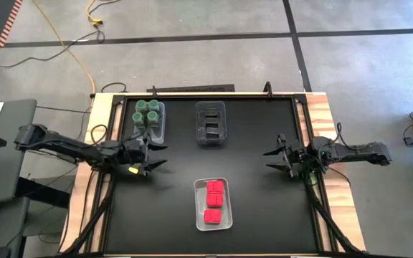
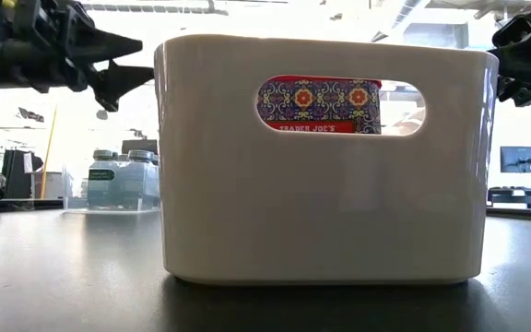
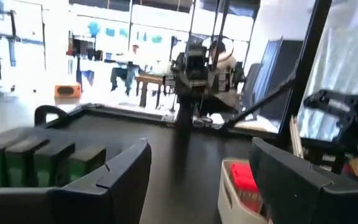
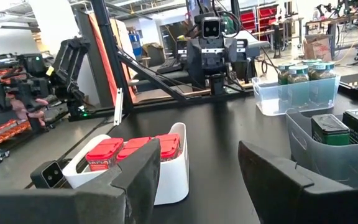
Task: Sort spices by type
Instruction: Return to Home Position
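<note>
The red packets (image 1: 214,198) lie in a white bin (image 1: 201,218) near the table's near edge; one shows through the handle hole in the low view (image 2: 319,103). Green-lidded jars (image 1: 148,112) stand in a clear bin at far left. Dark boxes (image 1: 211,123) stand in a grey bin at far centre. My left gripper (image 1: 156,156) hovers open at the table's left side, just nearer than the jar bin. My right gripper (image 1: 269,161) hovers open at the right side. Both point toward the table's middle and hold nothing. My wrist views show the packets (image 4: 132,149) (image 3: 243,180), boxes (image 3: 36,163) (image 4: 344,127) and jars (image 4: 298,71).
The bare black tabletop (image 1: 253,122) lies between the two grippers and between the three bins. A raised black frame (image 1: 325,115) edges the table. In the low view the white bin (image 2: 321,203) fills the foreground, with the jar bin (image 2: 123,180) behind it on the left.
</note>
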